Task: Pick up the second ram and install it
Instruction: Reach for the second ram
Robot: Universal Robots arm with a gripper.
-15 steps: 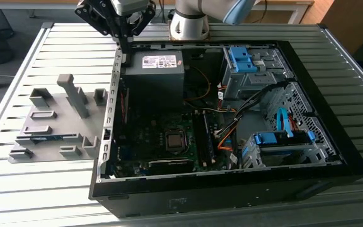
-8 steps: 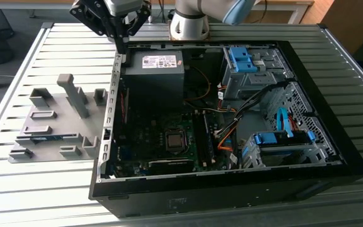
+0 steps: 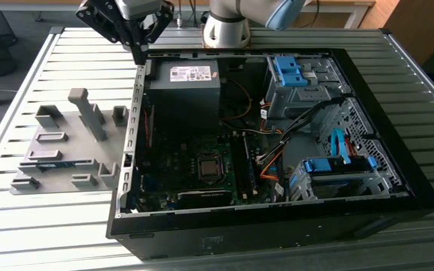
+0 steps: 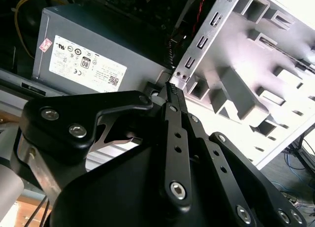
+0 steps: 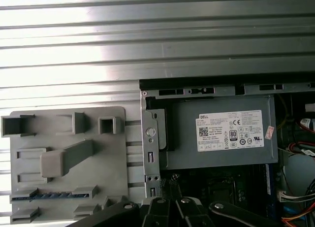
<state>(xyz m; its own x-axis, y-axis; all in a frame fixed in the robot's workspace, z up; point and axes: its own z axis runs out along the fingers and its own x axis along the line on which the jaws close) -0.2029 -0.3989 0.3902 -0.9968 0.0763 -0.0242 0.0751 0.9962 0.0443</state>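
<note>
The second ram (image 3: pixel 55 165) is a thin blue-green stick lying in a slot of the grey holder plate (image 3: pixel 66 141), at the exterior view's left of the open computer case (image 3: pixel 277 226). In the first wrist view the ram (image 5: pixel 42 196) shows as a blue strip low on the holder plate (image 5: pixel 69 133). My gripper (image 3: pixel 138 55) hangs above the case's rear corner by the power supply (image 3: pixel 183 79), well away from the ram. Its black fingers (image 4: pixel 171 96) meet at the tips, shut with nothing held. The gripper (image 5: pixel 170 207) sits over the case's edge.
Inside the case lie the motherboard (image 3: pixel 194 158) with its long memory slots (image 3: pixel 245 164), loose cables and blue drive-bay clips (image 3: pixel 289 70). Grey upright blocks (image 3: pixel 89 113) rise from the holder plate. The slatted metal table (image 3: pixel 51 226) carries everything.
</note>
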